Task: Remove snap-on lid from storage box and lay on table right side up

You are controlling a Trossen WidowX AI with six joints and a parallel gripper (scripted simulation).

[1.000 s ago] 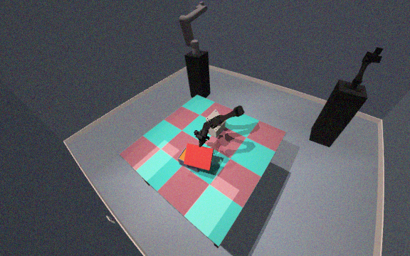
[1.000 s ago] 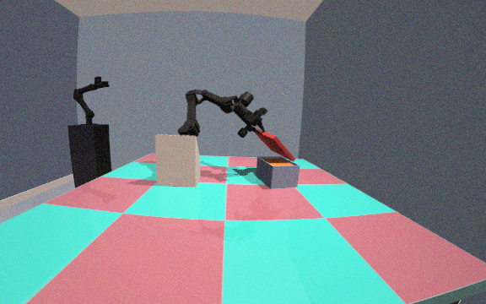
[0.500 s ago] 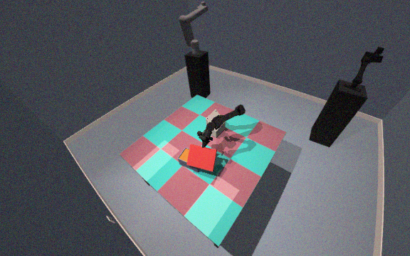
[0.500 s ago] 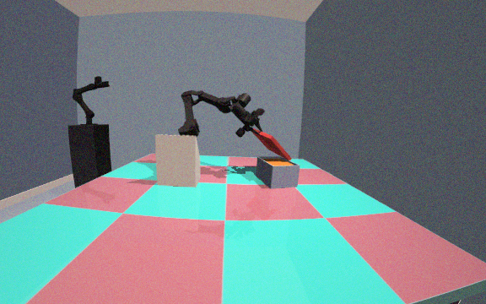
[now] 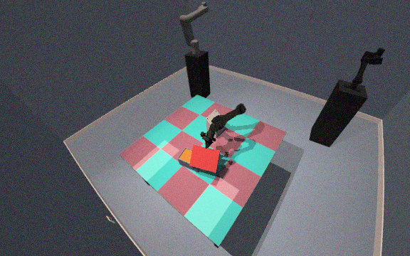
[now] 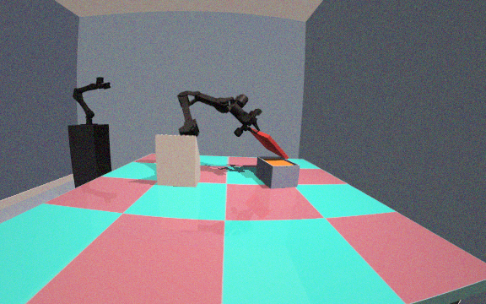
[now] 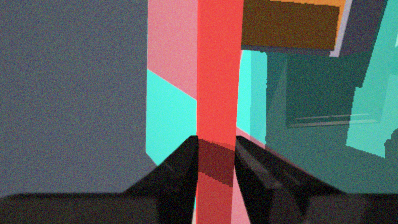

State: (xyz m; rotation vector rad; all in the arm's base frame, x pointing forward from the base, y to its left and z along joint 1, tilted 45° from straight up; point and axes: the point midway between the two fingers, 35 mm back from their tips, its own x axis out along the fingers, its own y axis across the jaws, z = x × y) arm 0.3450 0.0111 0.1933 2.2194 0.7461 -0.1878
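1. The pincer (image 6: 252,127) is clamped on one edge of the red lid (image 6: 270,143), which hangs tilted in the air above the box.
2. The grey storage box (image 6: 278,172) stands uncovered on the checkered counter (image 6: 226,236), its orange inside (image 6: 279,162) exposed.
3. A beige block (image 6: 177,160) stands near the box, apart from it.

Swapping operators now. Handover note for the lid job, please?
Gripper: shut on the red lid, pinching one edge.
Lid: off the box, in the air, tilted steeply, its low edge above the box's far side.
Box: open on the checkered table, orange inside showing.
Done: lid unsnapped and lifted.
Left: carry it aside, level it, lay it flat, right side up, then release.
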